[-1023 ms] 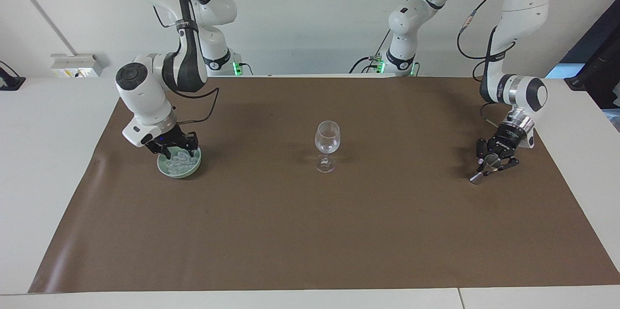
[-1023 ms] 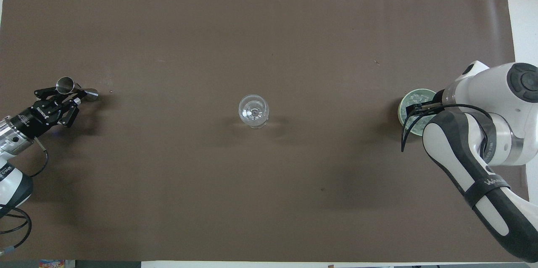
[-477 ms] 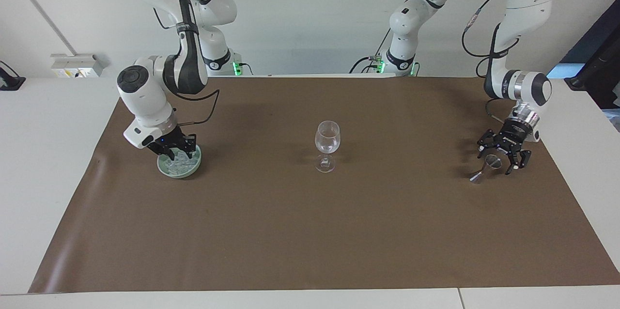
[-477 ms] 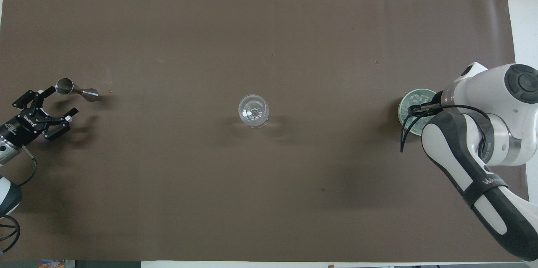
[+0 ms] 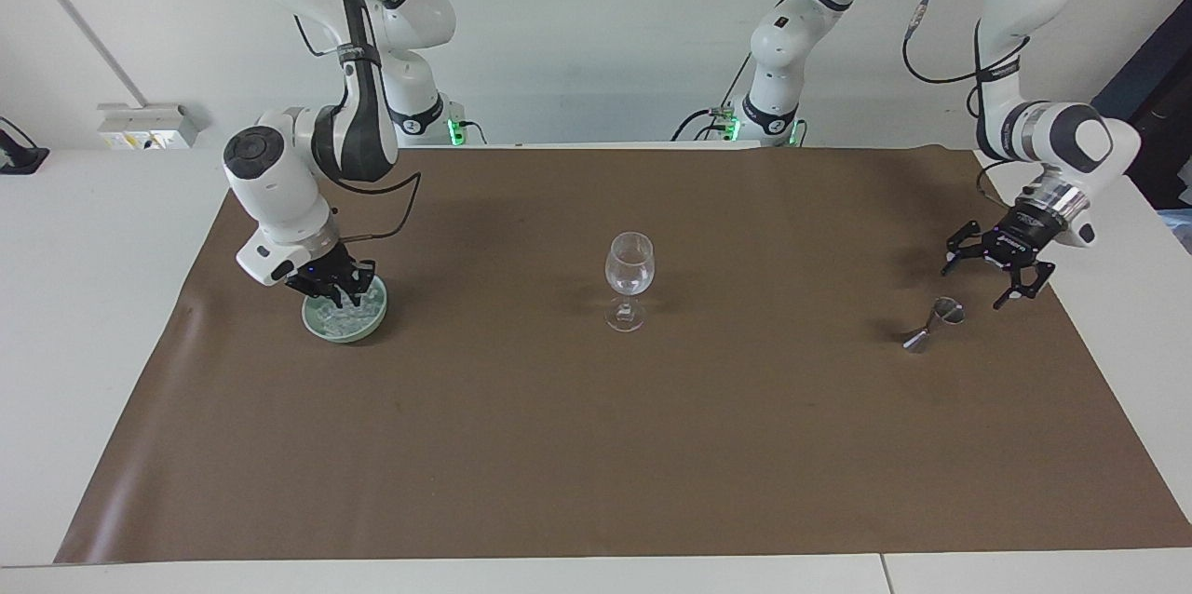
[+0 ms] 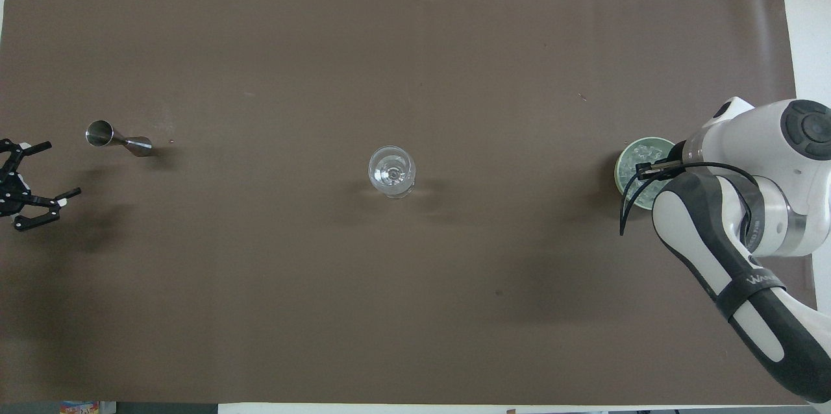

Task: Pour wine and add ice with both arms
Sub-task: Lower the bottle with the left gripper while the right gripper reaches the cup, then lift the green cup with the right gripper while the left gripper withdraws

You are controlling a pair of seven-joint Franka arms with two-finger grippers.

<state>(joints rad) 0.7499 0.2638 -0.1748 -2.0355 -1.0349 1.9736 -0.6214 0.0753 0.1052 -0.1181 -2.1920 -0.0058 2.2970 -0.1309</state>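
A clear wine glass [image 5: 629, 273] stands upright at the middle of the brown mat; it also shows in the overhead view [image 6: 391, 171]. A pale green bowl [image 5: 317, 326] [image 6: 622, 161] toward the right arm's end holds the ice [image 5: 361, 313] [image 6: 639, 153], a heap of clear cubes. My right gripper [image 5: 337, 298] [image 6: 643, 169] is down in the bowl with its fingers drawn together in the ice. A small steel jigger [image 5: 934, 322] [image 6: 117, 139] stands free toward the left arm's end. My left gripper [image 5: 971, 288] [image 6: 63, 167] is open and empty, raised, beside the jigger.
The brown mat [image 5: 596, 445] covers most of the white table. A small white box [image 5: 149, 124] sits off the mat by the wall. The right arm's forearm [image 6: 733, 258] hangs over the mat's edge beside the bowl.
My left gripper let go of the jigger, opened and drew away toward its end of the table. My right gripper's fingers closed together in the ice.
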